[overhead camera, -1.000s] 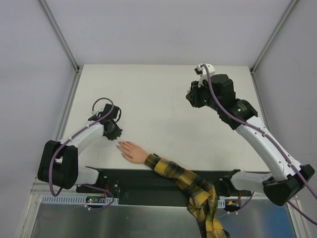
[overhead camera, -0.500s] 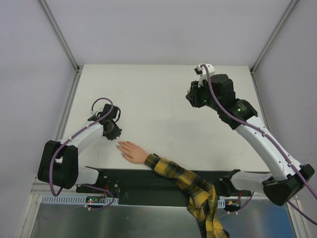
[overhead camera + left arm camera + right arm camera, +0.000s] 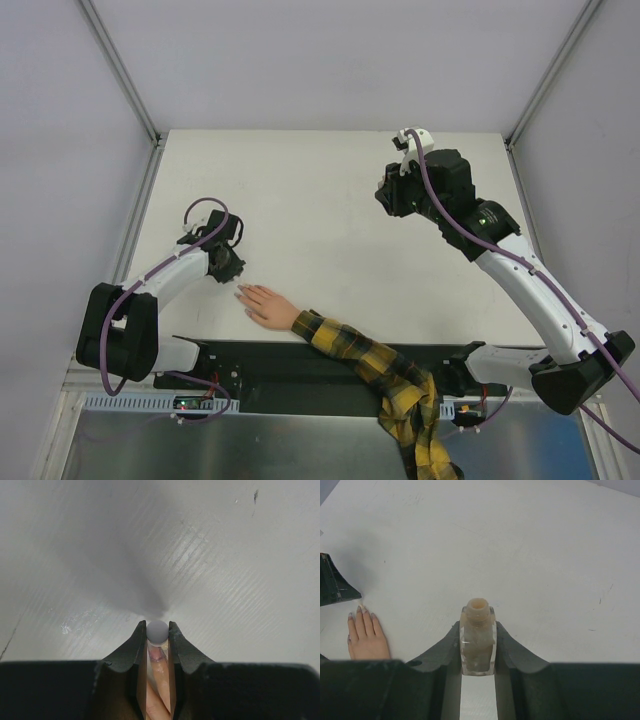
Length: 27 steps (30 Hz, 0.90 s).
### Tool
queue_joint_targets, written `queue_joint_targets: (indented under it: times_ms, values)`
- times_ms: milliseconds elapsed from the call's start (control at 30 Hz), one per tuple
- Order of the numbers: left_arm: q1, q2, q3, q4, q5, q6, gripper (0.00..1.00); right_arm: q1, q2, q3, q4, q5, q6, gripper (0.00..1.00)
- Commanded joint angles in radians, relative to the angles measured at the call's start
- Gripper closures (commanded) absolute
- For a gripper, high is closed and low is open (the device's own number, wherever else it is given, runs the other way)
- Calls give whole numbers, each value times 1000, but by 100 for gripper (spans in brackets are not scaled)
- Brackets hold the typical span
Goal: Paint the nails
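Note:
A small flesh-coloured hand [image 3: 268, 306] lies palm down at the table's near edge, on a yellow-and-black plaid sleeve [image 3: 372, 362]. Its nails [image 3: 240, 292] point toward my left gripper [image 3: 229, 266]. The left gripper is shut on a brush cap with a round grey top [image 3: 158, 631], held right over the fingertips. A pinkish nail [image 3: 156, 653] shows between the jaws in the left wrist view. My right gripper [image 3: 392, 197] is shut on an open clear polish bottle [image 3: 478, 640], raised at the far right. The hand [image 3: 366, 635] also shows in the right wrist view.
The white table [image 3: 320, 200] has metal rails along its left and right sides. A black strip [image 3: 260, 360] runs along the near edge under the sleeve. The left gripper's body [image 3: 332, 586] shows at the left edge of the right wrist view.

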Motion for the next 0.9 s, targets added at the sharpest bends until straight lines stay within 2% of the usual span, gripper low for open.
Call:
queue_joint_targets:
  times_ms: [0,333,600,867]
  values:
    - [20,-25,24,3,-25,21,100,-2,-13,39,26,-15,-1,100]
    - [21,-53,75,-34,27,34,100,-2,-32,23,35,-16,2,100]
    - [15,-24,53,-35,93,14,100,-2,-32,14,41,-21,7,100]
    - [11,-7,41,-42,90,4,100,-2,-27,17,41,-16,5,100]
